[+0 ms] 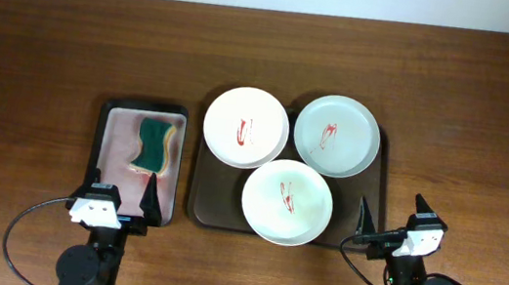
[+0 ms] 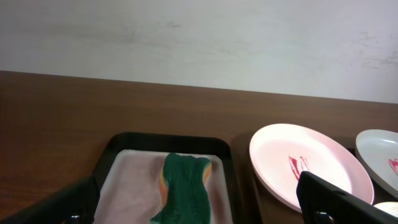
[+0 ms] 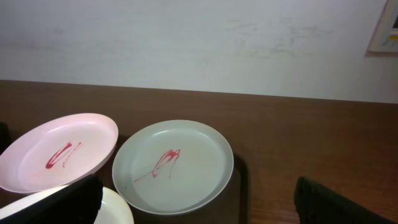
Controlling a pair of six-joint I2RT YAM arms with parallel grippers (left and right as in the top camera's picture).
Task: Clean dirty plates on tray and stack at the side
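Three smeared plates point(image 1: 287, 202) on tray point(image 1: 206, 207).

We see a brown wooden table point(image 1: 52, 37) meeting a white wall point(image 3: 186, 43) along its far edge. A picture frame point(image 3: 385, 28) hangs above the far right part.

Bright, even light; soft shadows, sharp focus.

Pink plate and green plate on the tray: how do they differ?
The pink plate is pale pink; the green plate is pale grey-green. The pink plate sits at the back left of the tray, the green plate at its back right. The pink plate's smear is two short strokes; the green plate's trails a thin tail. Both are round, similar in size, smeared red.
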